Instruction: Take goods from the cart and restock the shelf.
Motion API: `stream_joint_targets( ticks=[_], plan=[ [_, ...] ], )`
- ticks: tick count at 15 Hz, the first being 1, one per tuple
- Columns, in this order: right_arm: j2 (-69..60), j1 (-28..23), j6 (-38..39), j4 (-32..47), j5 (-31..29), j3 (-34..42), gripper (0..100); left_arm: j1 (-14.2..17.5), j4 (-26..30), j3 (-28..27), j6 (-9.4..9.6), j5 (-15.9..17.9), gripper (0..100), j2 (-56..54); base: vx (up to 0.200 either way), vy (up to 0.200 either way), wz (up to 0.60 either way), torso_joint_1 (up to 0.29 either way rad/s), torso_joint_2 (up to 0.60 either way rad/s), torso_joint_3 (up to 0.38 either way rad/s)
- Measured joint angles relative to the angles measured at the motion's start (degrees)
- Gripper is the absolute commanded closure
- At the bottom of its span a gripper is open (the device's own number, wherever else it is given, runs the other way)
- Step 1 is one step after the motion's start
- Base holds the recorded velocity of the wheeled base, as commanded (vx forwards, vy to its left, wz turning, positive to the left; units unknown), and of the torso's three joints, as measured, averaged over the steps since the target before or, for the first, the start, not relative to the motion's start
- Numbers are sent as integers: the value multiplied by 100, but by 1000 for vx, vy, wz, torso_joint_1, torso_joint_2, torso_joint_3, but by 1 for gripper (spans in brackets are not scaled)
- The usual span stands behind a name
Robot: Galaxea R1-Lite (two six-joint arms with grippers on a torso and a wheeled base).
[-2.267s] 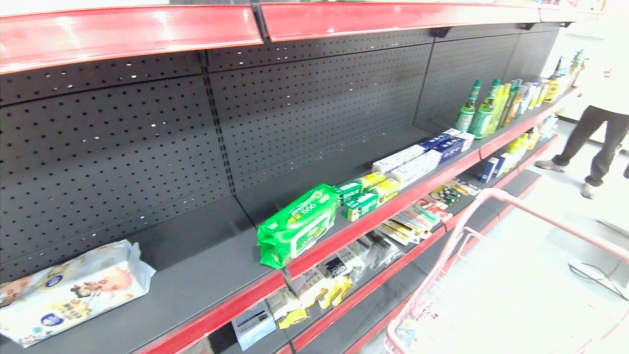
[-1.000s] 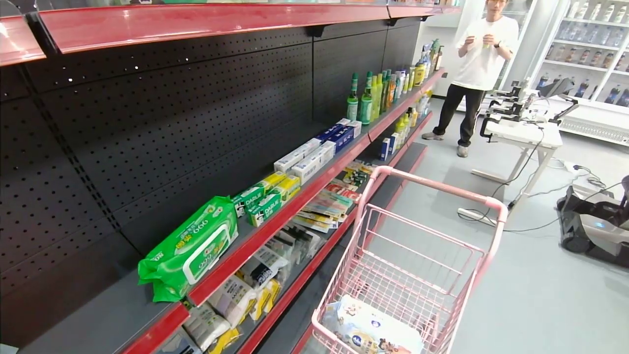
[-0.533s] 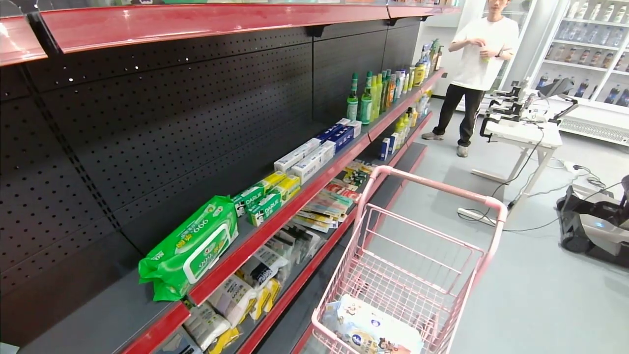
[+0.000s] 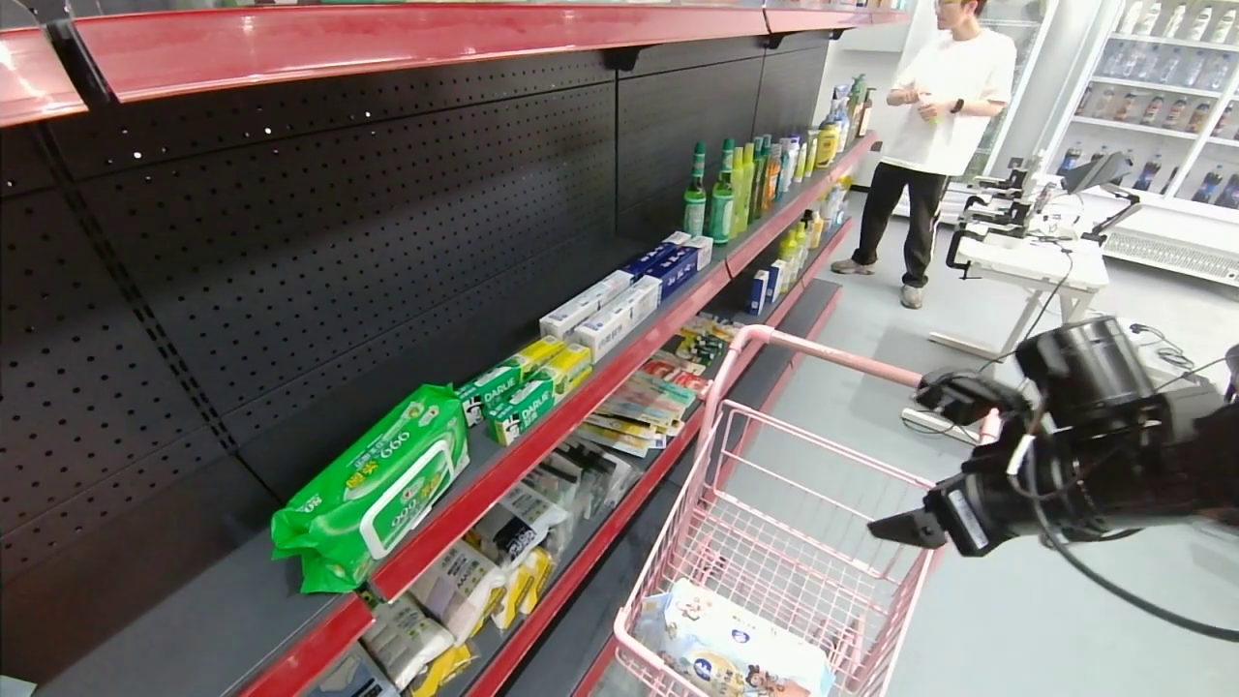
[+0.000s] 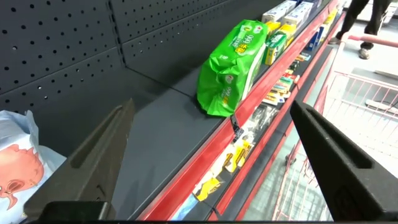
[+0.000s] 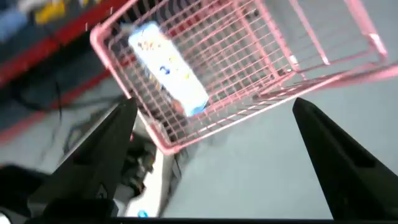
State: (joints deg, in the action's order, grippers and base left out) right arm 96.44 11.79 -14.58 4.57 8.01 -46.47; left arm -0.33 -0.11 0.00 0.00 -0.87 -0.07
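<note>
Over cart [image 4: 831,357], right fingers [image 4: 900,529] spread.

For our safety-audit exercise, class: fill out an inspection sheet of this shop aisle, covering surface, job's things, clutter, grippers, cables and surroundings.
Surface: dark shelf, red-edged, partly bare.
Job's things: pink cart holds one blue-and-white pack; a similar pack lies on the shelf, apart from the green wipes pack.
Clutter: assorted packets jumbled on the lower shelf.
Grippers: right gripper near the cart's handle, fingers open, empty; left gripper beside the shelf, fingers open, empty.
Cables: loose cables on the floor near the white table.
Surroundings: toothpaste boxes and bottles farther along; drinks coolers behind.
</note>
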Motion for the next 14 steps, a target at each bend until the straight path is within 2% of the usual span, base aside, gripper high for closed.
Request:
stream_joint_targets(
  ticks=[2,5,14],
  plan=[
    [734,256,-616,24,37,-55,0,0,0,0,0,0,0,0,0,0,0,0,0,0],
    [1429,328,-1276,27,24,-79,0,0,1,0,0,0,0,0,0,0,0,-25,35,28],
    [2209,402,-1419,-145,41,-16,0,-2,0,0,0,0,0,0,0,0,0,-78,173,93]
  ],
)
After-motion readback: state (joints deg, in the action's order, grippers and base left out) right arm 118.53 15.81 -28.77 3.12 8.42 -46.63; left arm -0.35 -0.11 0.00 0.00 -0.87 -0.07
